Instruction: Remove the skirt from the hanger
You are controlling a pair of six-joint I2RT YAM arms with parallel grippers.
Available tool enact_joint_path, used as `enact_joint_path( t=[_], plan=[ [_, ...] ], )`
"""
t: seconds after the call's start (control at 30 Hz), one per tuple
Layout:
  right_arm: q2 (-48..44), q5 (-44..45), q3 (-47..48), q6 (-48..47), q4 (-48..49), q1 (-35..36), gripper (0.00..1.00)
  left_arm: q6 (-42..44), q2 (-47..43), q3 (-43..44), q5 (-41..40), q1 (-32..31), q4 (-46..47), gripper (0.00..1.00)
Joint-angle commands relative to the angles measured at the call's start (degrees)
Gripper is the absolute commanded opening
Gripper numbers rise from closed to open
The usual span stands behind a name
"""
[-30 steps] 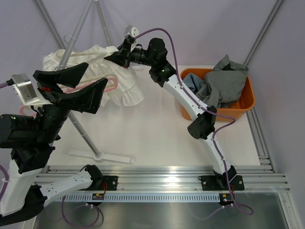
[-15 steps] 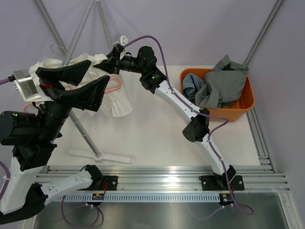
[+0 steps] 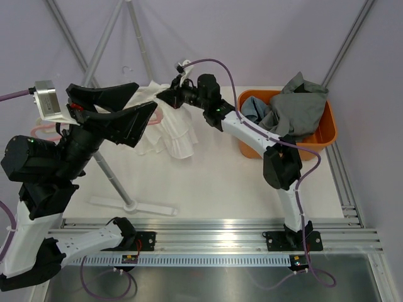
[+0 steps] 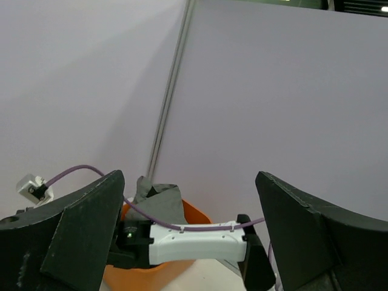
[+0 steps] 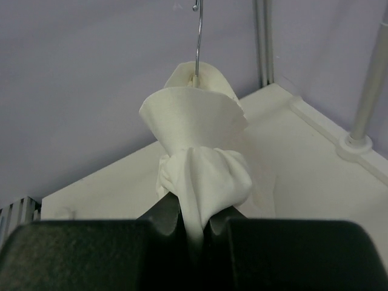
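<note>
Right claw point(image 5: 194, 219): jaws pinched narrow on a bunched fold of the cream ruffled cloth skirt point(image 5: 203, 167). From above, this right claw point(image 3: 171, 97) sits at the skirt's top edge, at the back of the white table point(image 3: 208, 176).

Left claw point(image 3: 148, 95): spread wide, nothing held, raised above the table's left side. Its wrist view shows both black fingers point(image 4: 82, 227) far apart, with wall, the orange bin and the right arm in view between them.

Skirt point(image 3: 171, 131): hanging, gathered around the thin metal hanger hook point(image 5: 197, 36), with its lower ruffles over the table. A pink plastic hanger arm point(image 3: 45, 129) shows at far left.

Orange plastic bin point(image 3: 318, 142) at right, holding grey garments point(image 3: 302, 107).
</note>
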Motion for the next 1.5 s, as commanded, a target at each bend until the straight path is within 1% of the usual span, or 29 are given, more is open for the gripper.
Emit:
enact_joint_path(
  t=[0.0,0.07,0.1,0.17,0.2,0.27,0.3,0.33,0.43,0.47,0.5,0.6,0.67,0.7,0.77,0.93,1.0,1.1,1.13,1.17,1.23,1.33,1.47],
  plan=[
    [-13.85,6.69,-7.73,0.78,8.97,-0.76,0.0,-5.77,1.92,0.34,2.51,-0.07,-1.75,0.92],
    [-19.91,9.58,-12.23,0.33,7.66,-0.76,0.0,-7.26,2.97,0.69,3.03,-0.07,-3.34,0.92],
    [-21.85,11.17,-15.65,0.59,4.69,-0.76,0.0,-7.61,4.02,0.95,3.13,-0.07,-5.0,0.92],
    [-27.74,13.02,-19.53,0.86,-0.14,-1.02,0.0,-8.41,4.73,0.78,3.65,0.02,-6.85,0.92],
    [-32.11,13.64,-21.2,0.42,-1.04,-1.11,0.0,-8.76,5.17,0.17,3.57,-0.07,-7.38,0.92],
    [-36.7,15.39,-26.55,0.77,-1.84,-1.03,0.0,-9.11,5.09,-0.71,2.78,-0.07,-8.52,0.91],
    [-41.16,16.19,-27.98,1.64,-2.45,-1.11,0.0,-9.2,5.26,-1.15,2.51,-0.07,-8.97,0.91],
    [-43.12,16.89,-29.03,2.17,-3.59,-1.11,0.0,-9.29,5.09,-1.5,1.9,-0.07,-9.49,0.91],
    [-51.21,19.44,-32.38,4.19,-8.5,-1.03,0.0,-8.76,5.0,-0.9,-1.08,-0.07,-11.95,0.86],
    [-53.23,21.36,-33.78,4.81,-11.91,-1.03,0.0,-8.67,5.0,-0.37,-2.75,-0.07,-13.53,0.83],
    [-56.99,22.42,-34.49,6.21,-13.43,-1.03,0.0,-8.59,5.0,0.16,-3.89,-0.07,-14.41,0.81],
    [-63.5,23.84,-37.48,8.58,-18.96,-1.03,0.0,-8.15,4.91,1.48,-6.45,-0.07,-16.35,0.78],
    [-65.54,22.1,-38.62,9.56,-22.91,-1.03,0.0,-8.15,5.61,2.7,-7.15,-0.07,-17.92,0.77],
    [-67.29,21.04,-39.06,10.34,-23.8,-0.94,0.0,-8.23,6.05,3.41,-6.98,-0.15,-18.63,0.75],
    [-68.8,19.11,-40.55,10.88,-26.26,-0.33,0.0,-9.02,7.19,4.73,-6.02,-0.07,-20.91,0.74],
    [-73.54,18.83,-43.89,11.49,-30.31,2.22,0.0,-10.34,10.53,5.44,-3.38,-0.15,-22.77,0.72],
    [-75.64,19.35,-45.56,11.76,-30.49,3.54,0.0,-10.34,11.15,4.56,-3.38,-0.24,-22.77,0.7],
    [-78.11,20.32,-47.32,12.9,-30.14,4.16,0.0,-9.64,12.55,4.73,-4.34,-0.68,-24.78,0.63],
    [-78.47,20.59,-47.41,12.99,-30.14,4.25,0.0,-9.55,12.82,4.82,-5.3,-0.77,-25.4,0.57],
    [-78.73,20.67,-47.59,13.51,-30.14,4.42,0.0,-9.38,13.17,4.82,-5.92,-0.86,-26.54,0.53],
    [-78.65,21.29,-47.41,13.52,-30.14,4.95,0.0,-10.08,13.96,5.08,-8.98,-1.3,-28.99,0.48],
    [-78.21,22.25,-46.98,13.34,-30.14,5.65,0.0,-11.04,14.23,4.91,-11.63,-1.82,-30.76,0.45],
    [-77.24,22.87,-46.1,12.99,-29.7,6.44,0.0,-11.57,15.02,4.56,-12.17,-2.09,-32.79,0.46]
  ],
)
